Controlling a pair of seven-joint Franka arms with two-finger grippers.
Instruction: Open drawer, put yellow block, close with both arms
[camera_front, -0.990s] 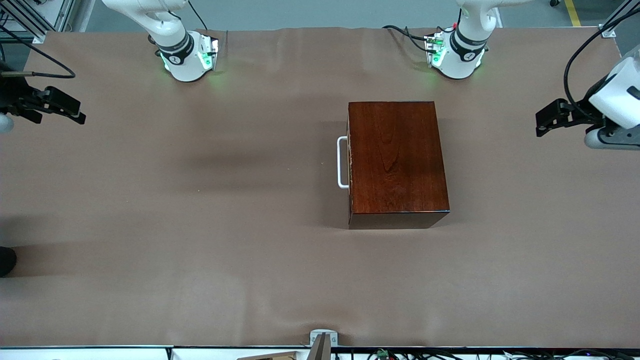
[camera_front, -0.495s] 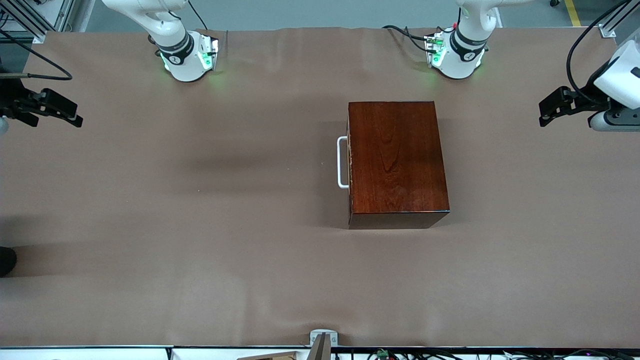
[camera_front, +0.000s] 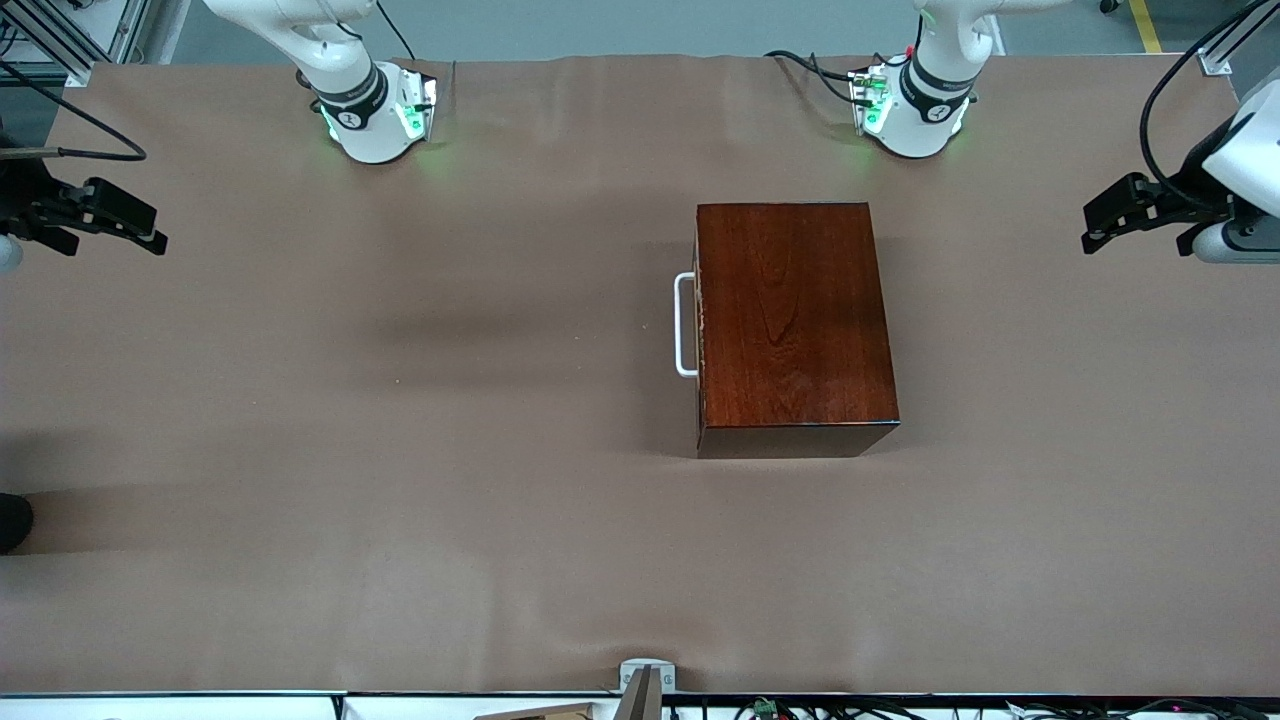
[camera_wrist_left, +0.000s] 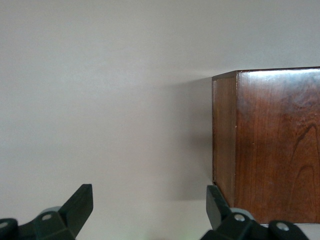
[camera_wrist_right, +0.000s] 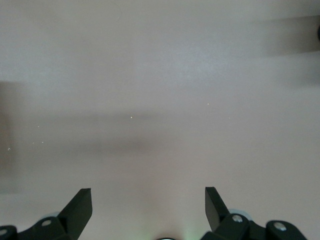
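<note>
The dark reddish-brown wooden box (camera_front: 790, 320) stands mid-table with its drawer shut; the white U-shaped handle (camera_front: 684, 325) faces the right arm's end of the table. The box also shows in the left wrist view (camera_wrist_left: 272, 145). No yellow block is in view. My left gripper (camera_front: 1098, 222) is open and empty, up over the table's left-arm end, well apart from the box; it also shows in the left wrist view (camera_wrist_left: 149, 207). My right gripper (camera_front: 150, 228) is open and empty over the table's right-arm end; it also shows in the right wrist view (camera_wrist_right: 148, 209), over bare cloth.
A brown cloth (camera_front: 400, 450) covers the table. The two arm bases (camera_front: 375, 115) (camera_front: 910, 115) glow green along the edge farthest from the front camera. A small bracket (camera_front: 645, 675) sits at the nearest edge.
The left gripper has drawn outward toward its end of the table and a little upward in the view. The right gripper shifted slightly outward. The box has not moved.
</note>
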